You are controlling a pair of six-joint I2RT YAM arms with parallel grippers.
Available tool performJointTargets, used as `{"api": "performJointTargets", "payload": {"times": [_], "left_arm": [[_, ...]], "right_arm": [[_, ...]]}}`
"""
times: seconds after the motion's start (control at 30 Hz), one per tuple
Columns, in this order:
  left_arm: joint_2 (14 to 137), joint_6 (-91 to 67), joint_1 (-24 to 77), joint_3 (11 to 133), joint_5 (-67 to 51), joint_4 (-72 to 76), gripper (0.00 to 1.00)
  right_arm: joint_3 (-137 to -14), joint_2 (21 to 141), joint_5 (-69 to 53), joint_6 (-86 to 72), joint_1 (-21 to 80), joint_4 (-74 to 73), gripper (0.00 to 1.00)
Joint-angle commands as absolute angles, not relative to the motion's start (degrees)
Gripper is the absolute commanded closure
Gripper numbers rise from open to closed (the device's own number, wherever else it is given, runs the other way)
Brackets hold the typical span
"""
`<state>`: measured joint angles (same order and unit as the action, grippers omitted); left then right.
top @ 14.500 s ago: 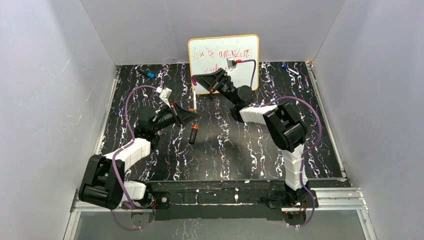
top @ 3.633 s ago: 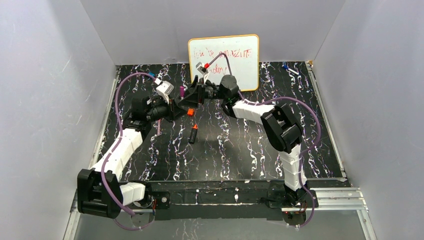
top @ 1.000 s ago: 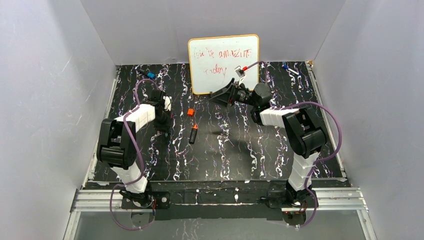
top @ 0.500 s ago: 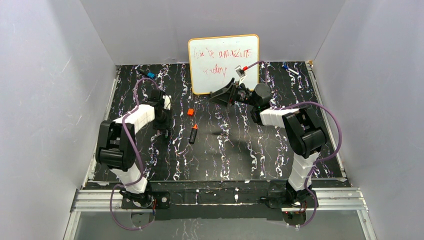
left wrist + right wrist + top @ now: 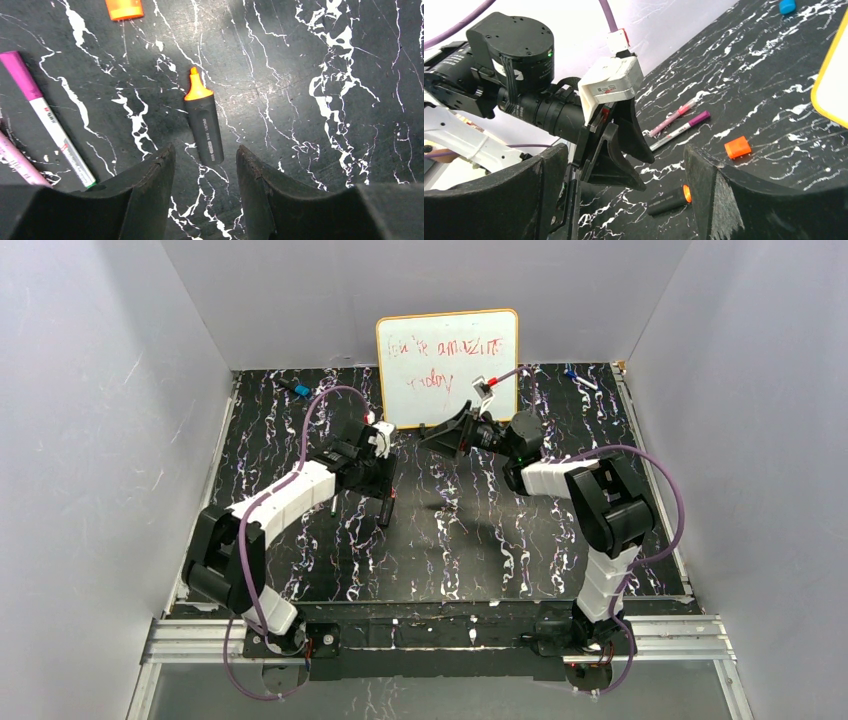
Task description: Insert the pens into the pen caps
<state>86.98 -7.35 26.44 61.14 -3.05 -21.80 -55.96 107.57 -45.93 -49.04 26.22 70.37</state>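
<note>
Left gripper hangs half open and empty over black marker at frame centre (orange cap upper left); probably light, rigid, slick, so pinch mid-barrel.

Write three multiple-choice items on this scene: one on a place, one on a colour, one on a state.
1. Where is the black marker?
A) lying flat on the table
B) standing upright on its end
C) held up off the surface

2. What colour is the loose cap nearest it?
A) green
B) orange
C) yellow

3. How is the left hand?
A) shut on the marker
B) shut on a cap
C) open and holding nothing

Answers:
1 A: the left wrist view shows it lying flat and uncapped.
2 B: the cap matches the marker's orange tip.
3 C: its fingers stand apart on either side of the marker's end and are not closed on it.
</note>
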Motion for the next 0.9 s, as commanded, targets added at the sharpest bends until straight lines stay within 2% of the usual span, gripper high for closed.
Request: {"api": "performJointTargets", "payload": {"times": [0.0, 0.4, 0.87], "left_arm": [[88.0, -11.4, 27.1, 60.9, -1.6, -20.4, 0.53], [93.6, -16.4, 31.7, 57.6, -0.8, -17.7, 0.53], [92.5, -19.7, 33.3, 51.4, 3.6, -15.9, 0.53]], "right_arm": [[-54.2, 102.9, -44.0, -46.8, 25.4, 71.6, 0.07], [-50.8, 100.8, -43.5, -47.4, 23.5, 72.4, 0.07], [-49.6, 100.2, -43.9, -48.7, 22.3, 73.9, 0.07]]}}
